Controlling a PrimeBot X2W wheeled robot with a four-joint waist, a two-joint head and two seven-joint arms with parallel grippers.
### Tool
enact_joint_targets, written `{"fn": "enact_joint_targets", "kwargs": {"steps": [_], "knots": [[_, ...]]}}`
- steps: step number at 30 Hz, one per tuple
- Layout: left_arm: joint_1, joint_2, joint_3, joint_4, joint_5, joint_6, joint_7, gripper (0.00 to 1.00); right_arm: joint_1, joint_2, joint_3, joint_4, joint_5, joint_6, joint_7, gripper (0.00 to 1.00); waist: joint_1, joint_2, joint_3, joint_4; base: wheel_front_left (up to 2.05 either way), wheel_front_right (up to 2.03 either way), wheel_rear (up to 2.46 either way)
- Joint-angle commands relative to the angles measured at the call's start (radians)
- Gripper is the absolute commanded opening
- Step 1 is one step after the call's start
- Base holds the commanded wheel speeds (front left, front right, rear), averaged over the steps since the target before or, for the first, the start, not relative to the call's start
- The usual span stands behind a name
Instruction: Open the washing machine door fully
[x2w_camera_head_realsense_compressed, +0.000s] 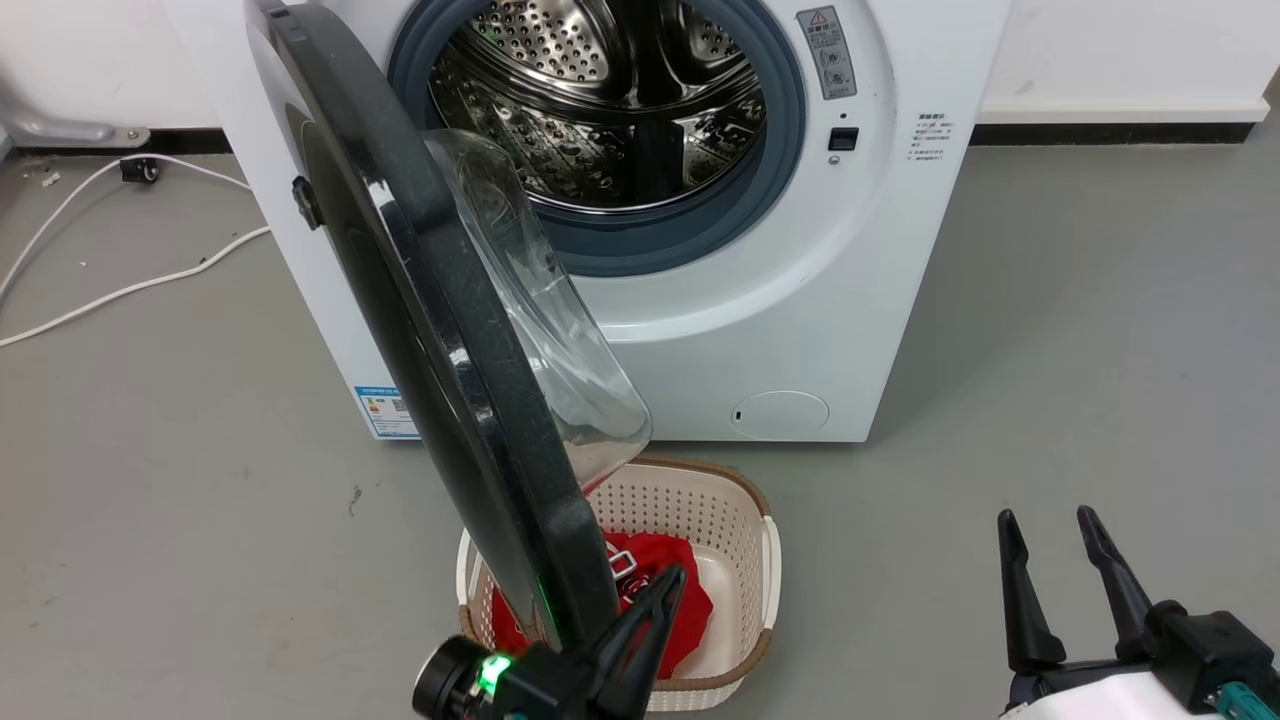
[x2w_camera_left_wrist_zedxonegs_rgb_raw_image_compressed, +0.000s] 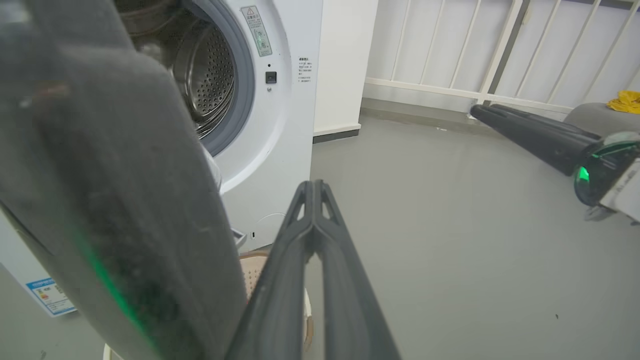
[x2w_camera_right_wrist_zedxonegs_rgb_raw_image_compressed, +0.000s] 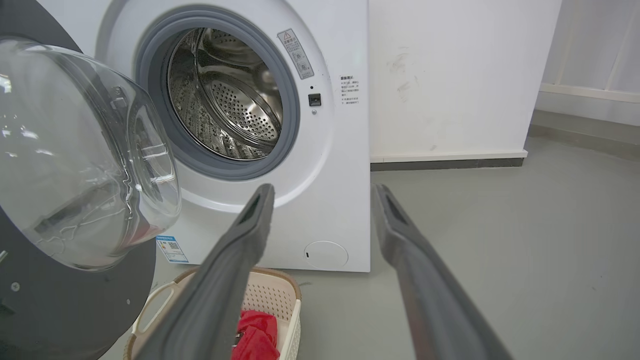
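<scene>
The washing machine door (x2w_camera_head_realsense_compressed: 440, 340) is a large black disc with a clear glass bowl (x2w_camera_head_realsense_compressed: 540, 300). It stands swung out from the white machine (x2w_camera_head_realsense_compressed: 800, 300), edge-on to the head view, and the steel drum (x2w_camera_head_realsense_compressed: 610, 100) is exposed. My left gripper (x2w_camera_head_realsense_compressed: 675, 578) is shut with nothing in it. It sits low beside the door's inner face, over the basket; I cannot tell if it touches the door. In the left wrist view the door (x2w_camera_left_wrist_zedxonegs_rgb_raw_image_compressed: 100, 200) is a dark blur just left of my left gripper (x2w_camera_left_wrist_zedxonegs_rgb_raw_image_compressed: 312, 187). My right gripper (x2w_camera_head_realsense_compressed: 1045, 515) is open over the floor at lower right, apart from the door (x2w_camera_right_wrist_zedxonegs_rgb_raw_image_compressed: 75, 150).
A cream perforated basket (x2w_camera_head_realsense_compressed: 740, 520) with red cloth (x2w_camera_head_realsense_compressed: 640, 550) sits on the floor under the door's lower edge. White cables (x2w_camera_head_realsense_compressed: 130, 290) lie on the grey floor left of the machine. A white railing (x2w_camera_left_wrist_zedxonegs_rgb_raw_image_compressed: 475, 92) runs along the far right side.
</scene>
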Motion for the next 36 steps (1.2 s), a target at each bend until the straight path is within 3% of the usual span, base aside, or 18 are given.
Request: {"fn": "enact_joint_targets", "kwargs": {"steps": [1, 11, 19, 26, 36], "knots": [[-0.034, -0.012, 0.007, 0.028, 0.005, 0.015, -0.012, 0.0, -0.001, 0.002, 0.006, 0.008, 0.007, 0.0, -0.002, 1.0, 0.0, 0.0, -0.002, -0.003, 0.0, 0.0, 0.0], [-0.109, -0.051, 0.034, 0.136, -0.022, 0.063, -0.032, 0.0, -0.013, 0.002, 0.021, 0.019, 0.026, 0.0, -0.002, 1.0, 0.0, 0.0, 0.006, -0.011, 0.0, 0.0, 0.0], [-0.083, -0.033, 0.077, 0.155, -0.043, 0.099, -0.039, 0.0, -0.021, 0.002, 0.042, 0.023, 0.041, 0.0, -0.002, 1.0, 0.0, 0.0, 0.009, -0.012, 0.0, 0.0, 0.0], [0.001, -0.021, 0.102, 0.076, -0.045, 0.136, -0.045, 0.0, -0.006, 0.002, 0.036, 0.019, 0.042, 0.0, -0.002, 1.0, 0.0, 0.0, 0.007, 0.009, 0.0, 0.0, 0.0], [0.153, 0.014, 0.18, -0.055, -0.054, 0.211, -0.046, 0.0, 0.019, 0.002, 0.035, 0.016, 0.046, 0.0, -0.002, 1.0, 0.0, 0.0, -0.006, 0.088, 0.0, 0.0, 0.0]]}}
